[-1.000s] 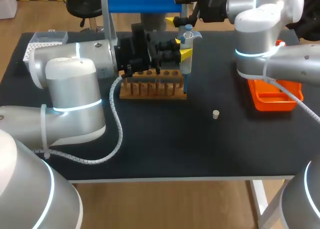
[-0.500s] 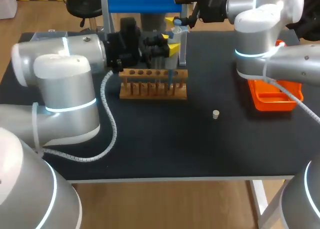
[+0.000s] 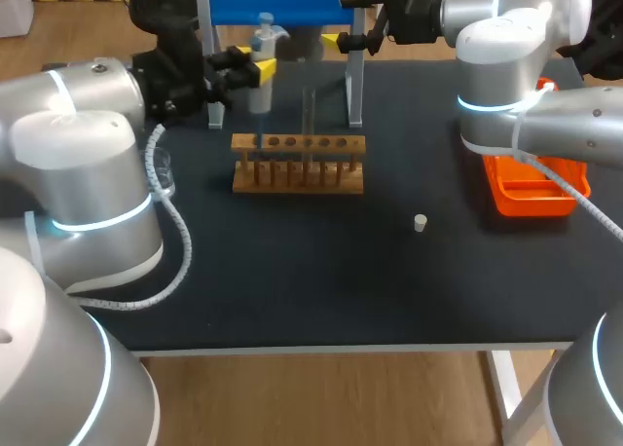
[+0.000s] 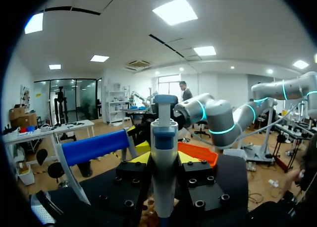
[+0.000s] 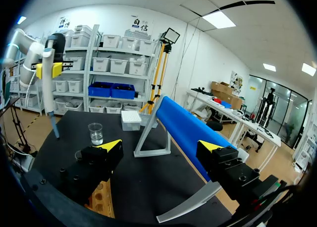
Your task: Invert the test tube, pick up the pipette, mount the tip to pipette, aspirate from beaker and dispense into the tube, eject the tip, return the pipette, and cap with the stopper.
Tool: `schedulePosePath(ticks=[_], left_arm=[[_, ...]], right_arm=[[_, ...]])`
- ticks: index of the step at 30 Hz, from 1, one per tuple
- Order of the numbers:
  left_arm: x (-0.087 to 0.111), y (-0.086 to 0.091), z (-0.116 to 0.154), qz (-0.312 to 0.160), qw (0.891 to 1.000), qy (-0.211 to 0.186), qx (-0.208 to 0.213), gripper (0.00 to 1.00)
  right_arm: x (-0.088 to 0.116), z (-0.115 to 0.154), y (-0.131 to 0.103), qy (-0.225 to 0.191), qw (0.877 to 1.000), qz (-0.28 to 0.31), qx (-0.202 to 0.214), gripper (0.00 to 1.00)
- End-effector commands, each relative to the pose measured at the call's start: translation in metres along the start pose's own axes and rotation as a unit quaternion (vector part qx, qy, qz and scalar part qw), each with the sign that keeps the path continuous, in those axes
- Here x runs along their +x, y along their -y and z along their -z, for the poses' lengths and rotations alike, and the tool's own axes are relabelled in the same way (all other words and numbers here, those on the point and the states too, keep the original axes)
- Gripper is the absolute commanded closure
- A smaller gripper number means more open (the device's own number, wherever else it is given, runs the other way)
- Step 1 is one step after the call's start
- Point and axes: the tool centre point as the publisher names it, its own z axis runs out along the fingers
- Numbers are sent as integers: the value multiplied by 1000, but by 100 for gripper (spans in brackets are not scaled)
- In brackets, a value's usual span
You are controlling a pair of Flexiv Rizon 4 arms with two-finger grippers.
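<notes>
My left gripper point(image 3: 247, 68) is shut on the white and blue pipette point(image 3: 261, 64), which hangs upright above the left end of the wooden rack point(image 3: 297, 164). In the left wrist view the pipette point(image 4: 164, 152) stands between the yellow fingertips point(image 4: 140, 148). A thin tip points down from the pipette point(image 5: 48, 83). A clear test tube point(image 3: 310, 110) stands upright in the rack. The beaker point(image 5: 95, 133) sits on the table left of the rack, half hidden by my left arm in the head view. The small stopper point(image 3: 420, 223) lies alone. My right gripper point(image 3: 341, 19) is open and empty by the blue stand point(image 3: 277, 3).
An orange bin point(image 3: 531, 191) sits at the right under my right arm. A white tip box point(image 5: 132, 118) stands behind the beaker. The stand's legs point(image 3: 355, 86) rise just behind the rack.
My left arm has carried the pipette leftward, from the rack's right end to above its left end. The right arm has stayed still.
</notes>
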Motion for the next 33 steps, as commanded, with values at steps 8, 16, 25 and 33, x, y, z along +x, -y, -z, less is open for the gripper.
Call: schedulePosePath(ticks=[8,16,25,33], left_arm=[[-37,-3,-1,1,998,51,22,100],[-60,-3,-9,2,994,100,32,100],[-81,-4,-21,-5,986,162,41,100],[-97,-4,-23,9,968,246,47,100]], right_arm=[[0,0,0,0,1000,0,0,0],[0,0,0,0,1000,0,0,0],[0,0,0,0,1000,0,0,0],[0,0,0,0,1000,0,0,0]])
